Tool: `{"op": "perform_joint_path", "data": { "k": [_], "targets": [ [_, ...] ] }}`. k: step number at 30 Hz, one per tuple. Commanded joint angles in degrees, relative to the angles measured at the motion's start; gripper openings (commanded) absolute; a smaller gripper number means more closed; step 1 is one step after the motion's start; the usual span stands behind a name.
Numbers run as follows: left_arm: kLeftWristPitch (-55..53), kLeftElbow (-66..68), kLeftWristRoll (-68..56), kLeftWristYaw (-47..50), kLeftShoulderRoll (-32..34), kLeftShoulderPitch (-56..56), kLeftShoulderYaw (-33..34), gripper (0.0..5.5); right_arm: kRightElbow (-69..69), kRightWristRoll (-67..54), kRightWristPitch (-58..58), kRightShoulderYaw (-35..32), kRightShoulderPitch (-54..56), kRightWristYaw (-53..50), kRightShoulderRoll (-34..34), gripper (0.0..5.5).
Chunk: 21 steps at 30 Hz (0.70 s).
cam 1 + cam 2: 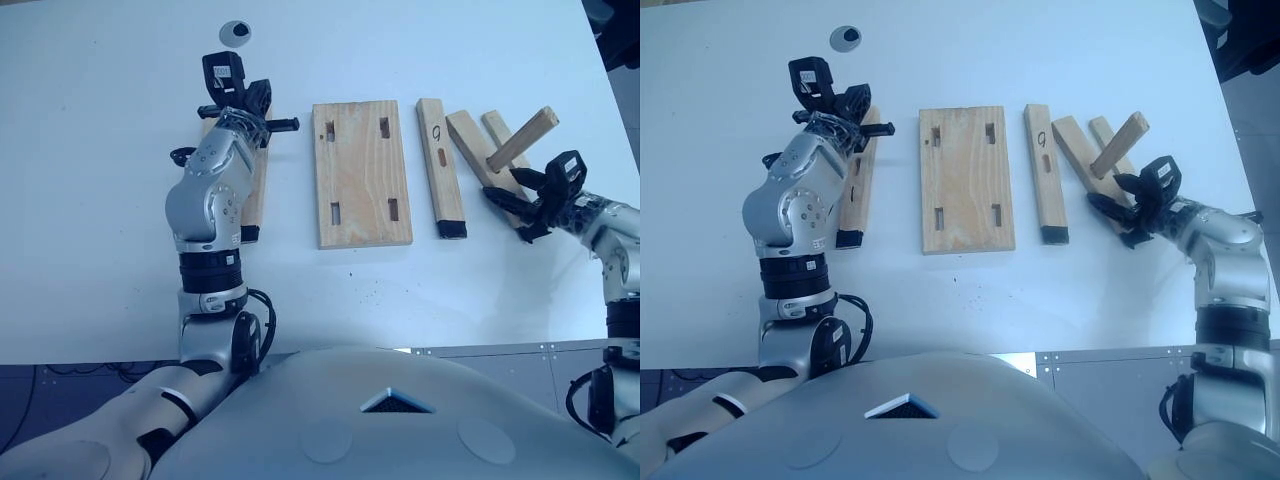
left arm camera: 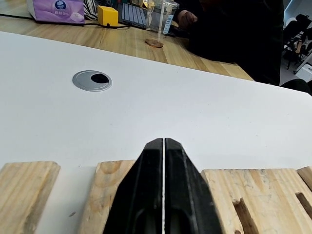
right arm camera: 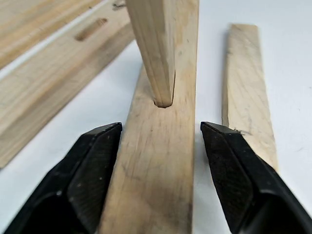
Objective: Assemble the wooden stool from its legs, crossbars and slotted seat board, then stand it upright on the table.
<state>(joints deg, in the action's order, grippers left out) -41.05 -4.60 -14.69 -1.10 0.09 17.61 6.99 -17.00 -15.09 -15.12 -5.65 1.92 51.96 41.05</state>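
On the white table [image 1: 100, 250], the pale wooden seat board with four slots [image 1: 362, 172] lies flat about midway between the left and right edges.

Toward the right edge, a long pale wooden leg [image 3: 156, 161] lies flat with a square wooden crossbar [image 1: 522, 139] stuck into its slot, the bar tilting up and away toward the far right corner. The right gripper [image 3: 161, 127] is spread wide. Its black fingers [image 3: 92, 161] stand on either side of this leg, just on the near side of the slot, with a gap at each side and gripping nothing. A second plain leg [image 3: 246, 87] lies just beside it, nearer the right edge. A slotted leg with a dark end [image 1: 441, 165] lies between that group and the seat board.

Toward the left edge, the left gripper [image 2: 164, 146] is clenched with nothing in it, poised over the far end of a pale wooden leg with a black tip [image 1: 255, 195]. Another wooden piece [image 2: 24, 195] lies beside that, further from the board. A round grey cable hole [image 1: 236, 33] sits by the far edge.
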Motion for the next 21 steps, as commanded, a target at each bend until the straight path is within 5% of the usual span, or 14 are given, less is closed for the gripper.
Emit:
{"op": "perform_joint_path", "data": {
  "k": [1,7,11,15,21],
  "targets": [
    [-0.20,-0.64,0.44,0.68,0.19,-0.79,-0.02,0.00,-4.19,2.86,-1.35,3.25,0.72,0.69,-0.23,2.38],
    [2.63,-3.02,-0.71,0.39,0.29,-2.06,1.80,0.00,1.85,0.58,-2.52,0.86,-4.41,-0.51,-0.55,2.05],
    [6.52,-9.12,-6.61,-5.73,0.94,-4.42,4.11,0.00,11.49,-5.75,-10.17,-2.07,6.66,-3.38,-1.95,2.05],
    [2.81,-14.98,-19.10,-16.89,3.49,-3.16,4.61,0.64,24.46,-12.55,-27.77,1.39,27.09,-11.28,-8.23,2.04],
    [-8.84,-17.22,-44.55,-29.68,10.80,4.84,7.53,1.56,32.06,-31.54,-40.26,-3.77,29.93,-12.89,-16.15,2.04]
  ]
}}
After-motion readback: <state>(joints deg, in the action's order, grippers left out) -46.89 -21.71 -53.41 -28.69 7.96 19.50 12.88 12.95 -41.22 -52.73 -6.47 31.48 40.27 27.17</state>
